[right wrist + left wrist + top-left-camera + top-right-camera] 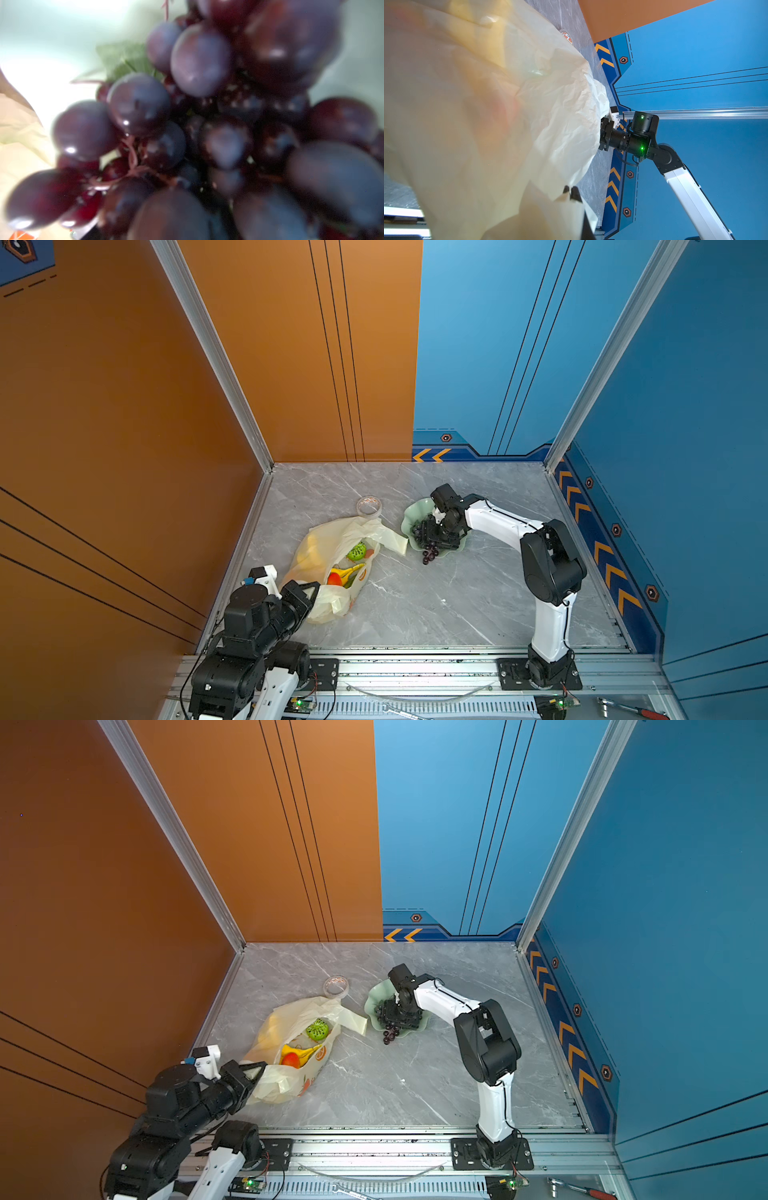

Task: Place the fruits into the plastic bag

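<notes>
Left gripper (570, 192) pinched tight on plastic bag (316, 543) rim, right gripper (428, 531) down among grapes (429, 553) in green dish (409, 514), its jaws well open and closing, banana bunch (349, 571) inside bag

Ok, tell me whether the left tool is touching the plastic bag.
Touching: in the left wrist view the left tool pinches a fold of the plastic bag.

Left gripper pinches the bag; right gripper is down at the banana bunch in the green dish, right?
No: the right gripper is at the grapes in the green dish, as the right wrist view shows. The left gripper does pinch the plastic bag.
</notes>
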You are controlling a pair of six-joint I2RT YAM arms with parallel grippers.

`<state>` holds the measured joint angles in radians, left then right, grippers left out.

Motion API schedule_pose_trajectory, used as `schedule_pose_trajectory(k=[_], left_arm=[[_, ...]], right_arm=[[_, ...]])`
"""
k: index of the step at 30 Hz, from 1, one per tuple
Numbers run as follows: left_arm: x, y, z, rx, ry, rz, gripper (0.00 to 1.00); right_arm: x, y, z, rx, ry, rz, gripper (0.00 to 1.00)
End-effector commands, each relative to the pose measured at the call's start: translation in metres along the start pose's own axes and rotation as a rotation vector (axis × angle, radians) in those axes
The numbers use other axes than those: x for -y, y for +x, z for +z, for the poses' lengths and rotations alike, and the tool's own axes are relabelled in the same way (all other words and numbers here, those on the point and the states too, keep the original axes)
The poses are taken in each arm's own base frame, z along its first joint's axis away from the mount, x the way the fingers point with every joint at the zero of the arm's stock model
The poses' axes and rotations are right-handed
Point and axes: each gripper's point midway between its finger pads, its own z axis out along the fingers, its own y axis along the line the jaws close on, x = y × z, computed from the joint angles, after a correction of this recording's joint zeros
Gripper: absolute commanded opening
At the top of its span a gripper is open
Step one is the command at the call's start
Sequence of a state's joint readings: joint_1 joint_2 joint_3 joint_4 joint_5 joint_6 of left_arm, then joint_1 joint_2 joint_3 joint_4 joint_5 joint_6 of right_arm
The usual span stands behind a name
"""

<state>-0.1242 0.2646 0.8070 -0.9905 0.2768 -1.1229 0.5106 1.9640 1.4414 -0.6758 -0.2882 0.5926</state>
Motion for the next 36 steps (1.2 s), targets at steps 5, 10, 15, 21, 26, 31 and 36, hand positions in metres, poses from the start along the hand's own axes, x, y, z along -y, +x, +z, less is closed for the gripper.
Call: schedule_pose_trajectory(k=[5, 10, 15, 21, 26, 31, 36], left_arm=[[0.004, -0.001, -0.005, 0.004, 0.001, 0.013, 0.0], [0.003, -0.001, -0.005, 0.006, 0.0, 0.012, 0.0], [0.003, -0.001, -0.005, 0.006, -0.001, 0.013, 0.0], [0.001, 0.0, -0.006, 0.006, -0.006, 0.012, 0.0], [0.001, 0.0, -0.006, 0.006, -0.01, 0.013, 0.0], [0.0, -0.001, -0.006, 0.009, -0.013, 0.011, 0.0], [0.0, -0.001, -0.006, 0.009, -0.014, 0.01, 0.0]], right_arm=[[-0.004, -0.018, -0.03, 0.107, -0.06, 0.014, 0.6], [-0.005, -0.022, -0.037, 0.132, -0.096, 0.02, 0.52], [0.002, -0.021, -0.032, 0.117, -0.107, 0.039, 0.49], [0.004, -0.016, -0.023, 0.095, -0.092, 0.04, 0.65], [0.004, -0.011, -0.012, 0.073, -0.077, 0.037, 0.67], [0.007, -0.008, 0.0, 0.052, -0.052, 0.048, 0.67], [0.006, -0.008, 0.003, 0.048, -0.051, 0.045, 0.59]])
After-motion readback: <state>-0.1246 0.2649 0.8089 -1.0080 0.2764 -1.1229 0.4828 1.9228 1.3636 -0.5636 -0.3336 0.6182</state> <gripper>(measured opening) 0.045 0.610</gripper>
